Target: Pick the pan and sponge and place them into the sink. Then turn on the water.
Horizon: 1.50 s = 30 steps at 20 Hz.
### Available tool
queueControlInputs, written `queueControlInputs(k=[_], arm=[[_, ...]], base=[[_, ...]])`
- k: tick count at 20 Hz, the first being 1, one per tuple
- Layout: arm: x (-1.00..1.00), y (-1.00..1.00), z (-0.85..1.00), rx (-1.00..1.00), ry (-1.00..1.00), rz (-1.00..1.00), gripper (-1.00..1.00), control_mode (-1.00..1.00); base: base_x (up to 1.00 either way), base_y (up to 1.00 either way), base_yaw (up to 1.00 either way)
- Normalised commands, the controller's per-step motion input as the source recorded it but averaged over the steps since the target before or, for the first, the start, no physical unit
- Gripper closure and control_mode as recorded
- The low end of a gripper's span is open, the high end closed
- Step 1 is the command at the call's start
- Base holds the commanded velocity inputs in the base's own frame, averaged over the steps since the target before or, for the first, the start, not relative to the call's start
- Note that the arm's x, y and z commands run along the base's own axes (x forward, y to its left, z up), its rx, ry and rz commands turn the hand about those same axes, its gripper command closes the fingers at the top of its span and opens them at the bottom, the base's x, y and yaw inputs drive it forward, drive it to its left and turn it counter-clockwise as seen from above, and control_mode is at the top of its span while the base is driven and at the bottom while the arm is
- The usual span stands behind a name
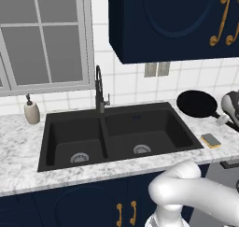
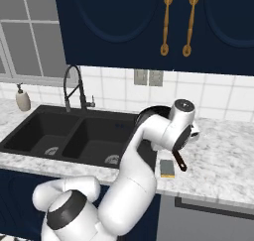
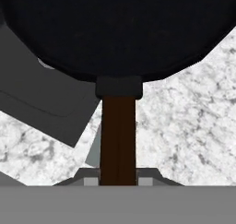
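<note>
The pan's brown handle (image 3: pixel 118 140) runs straight up from between the gripper (image 3: pixel 118 181) fingers in the hand view, the jaws pinched onto it from either side, with the round black pan (image 3: pixel 115 29) spreading wide above and speckled marble counter (image 3: pixel 184 126) showing beneath.

From the left base view, reading left to right: a beige soap dispenser (image 1: pixel 31 111) stands on the counter below the window (image 1: pixel 44 39); the tall dark faucet (image 1: pixel 99 90) rises behind the divider of the black double-basin sink (image 1: pixel 116 135), a silver drain in each basin, no stream visible at the spout; the pan (image 1: pixel 197 103) sits to the right of the sink near the tiled wall; the sponge (image 1: pixel 211 140) lies on the counter just beside the sink's right rim, in front of the pan.

In the right base view the white arm (image 2: pixel 149 150) arches over the counter edge, and the sponge (image 2: pixel 167 168) rests near the pan handle.
</note>
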Motion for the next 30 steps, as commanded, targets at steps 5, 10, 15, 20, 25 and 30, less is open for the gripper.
queueControlInputs(k=[5,10,15,20,25,30], arm=[[0.0,0.47,0.34,-0.01,0.03,0.11,1.0,-1.0],[-0.09,0.37,0.19,0.0,0.01,0.18,1.0,-1.0],[0.0,0.59,0.02,0.0,0.07,0.27,1.0,-1.0],[0.0,0.67,0.0,-0.07,0.18,0.11,1.0,-1.0],[0.05,0.62,0.0,-0.14,0.1,0.0,1.0,-1.0],[0.03,0.63,-0.03,-0.12,0.01,0.0,1.0,-1.0]], base=[[0.0,0.0,0.0],[0.0,0.0,0.0],[0.0,0.0,0.0],[0.0,0.0,0.0],[0.0,0.0,0.0],[0.0,0.0,0.0]])
